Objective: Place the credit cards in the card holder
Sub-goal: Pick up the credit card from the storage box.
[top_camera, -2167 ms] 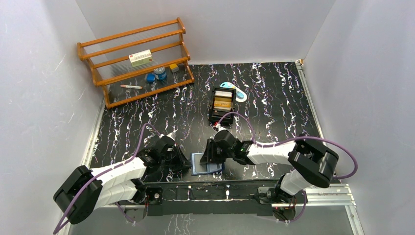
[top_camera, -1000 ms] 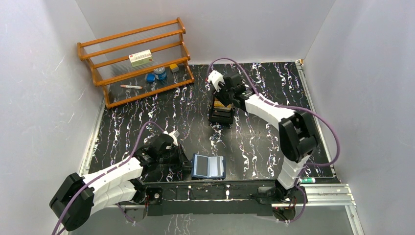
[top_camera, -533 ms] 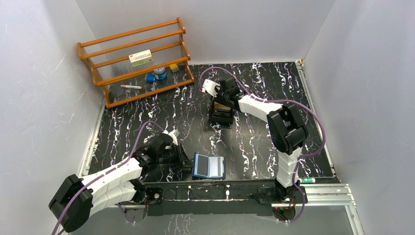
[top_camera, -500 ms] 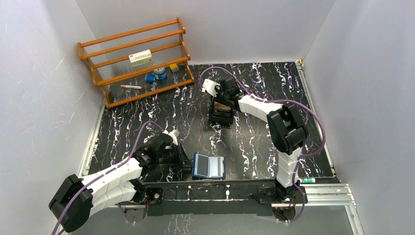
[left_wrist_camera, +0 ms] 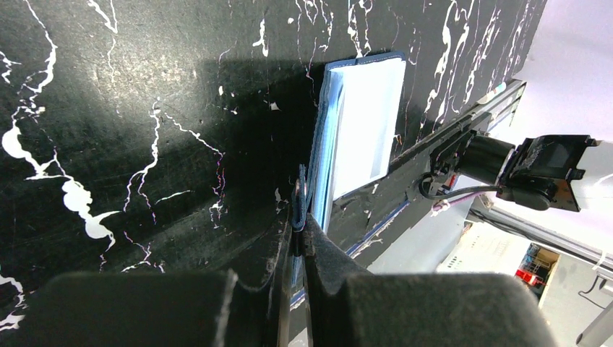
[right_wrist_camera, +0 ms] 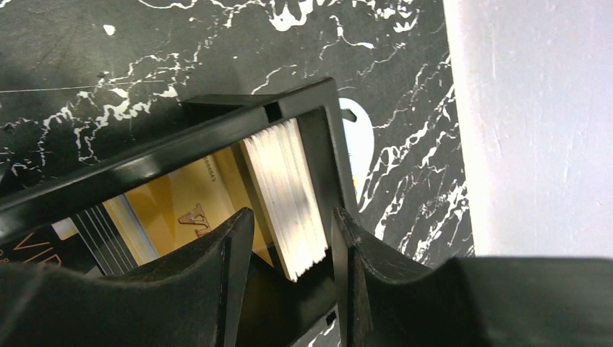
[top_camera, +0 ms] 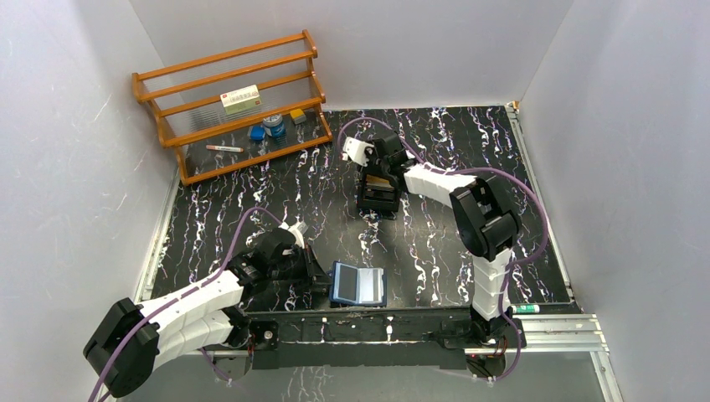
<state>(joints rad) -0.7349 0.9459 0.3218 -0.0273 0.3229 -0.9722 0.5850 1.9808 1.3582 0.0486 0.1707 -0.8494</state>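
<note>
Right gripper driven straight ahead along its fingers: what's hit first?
Probably the credit cards, standing on edge in the black tray, between the open fingers of the right gripper. Depth is unclear; the tray wall sits just beyond.

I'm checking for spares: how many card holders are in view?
1: the card holder lies open at the near edge, one flap pinched by the left gripper. No other shows.
</note>
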